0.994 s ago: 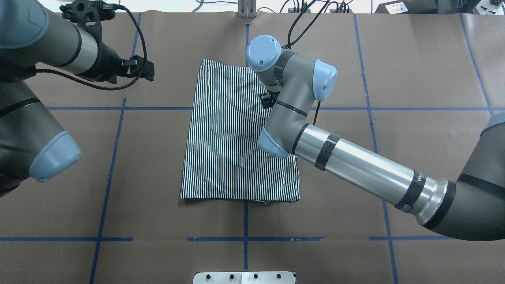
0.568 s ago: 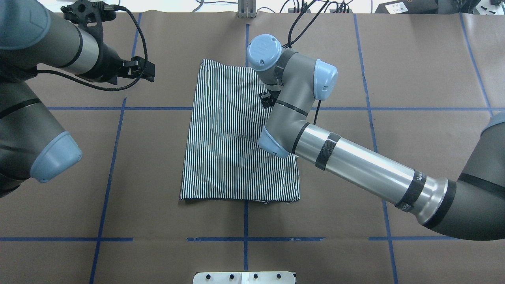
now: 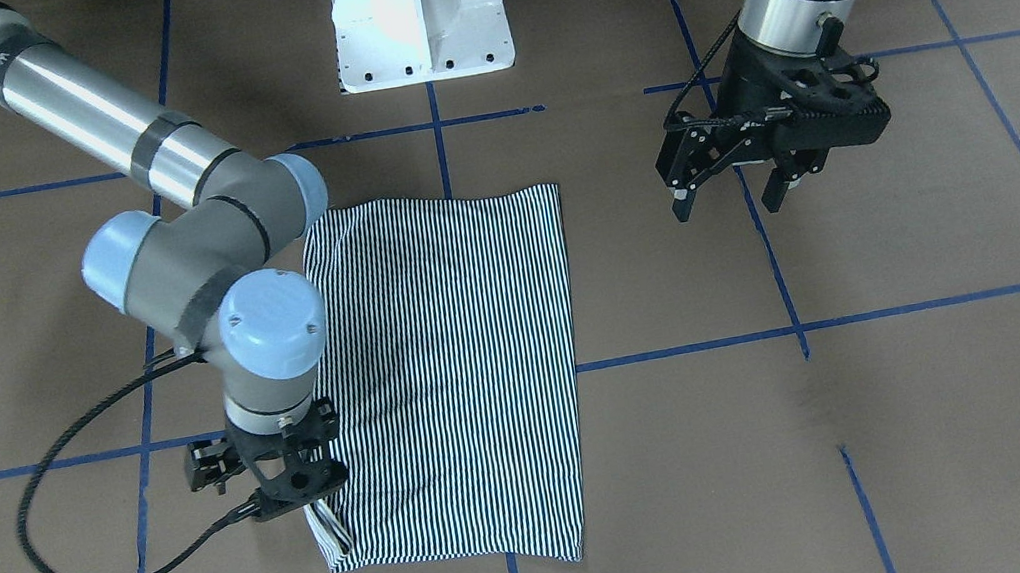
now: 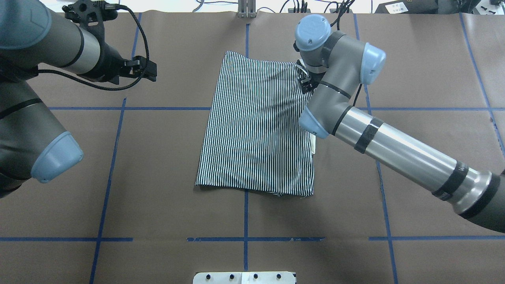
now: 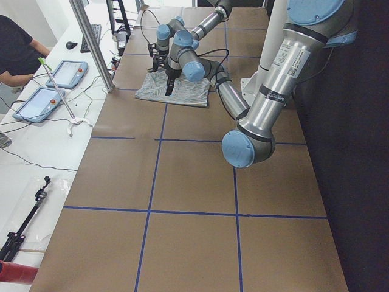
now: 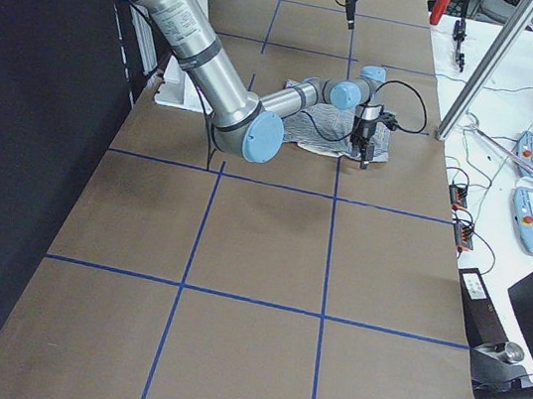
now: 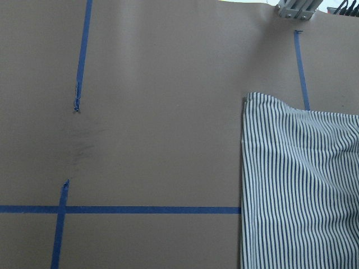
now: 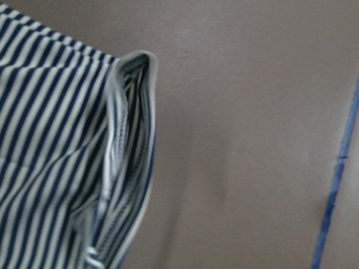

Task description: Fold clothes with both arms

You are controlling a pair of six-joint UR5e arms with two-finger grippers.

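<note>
The striped polo shirt lies folded into a tall rectangle on the brown table, collar and buttons hidden. It also shows in the front view. My right gripper stands over the shirt's far right corner and is open at its edge, which is turned up a little. In the overhead view the right gripper is mostly hidden under its wrist. The right wrist view shows that raised, doubled fabric edge. My left gripper is open and empty, hovering well to the shirt's left.
The white pedestal base stands at the near table edge. Blue tape lines grid the brown paper. A metal post and cables sit at the far edge. A side table with tablets lies beyond.
The right arm has swung right and farther away, and the shirt has slid to the right with it. The left arm has barely moved.
</note>
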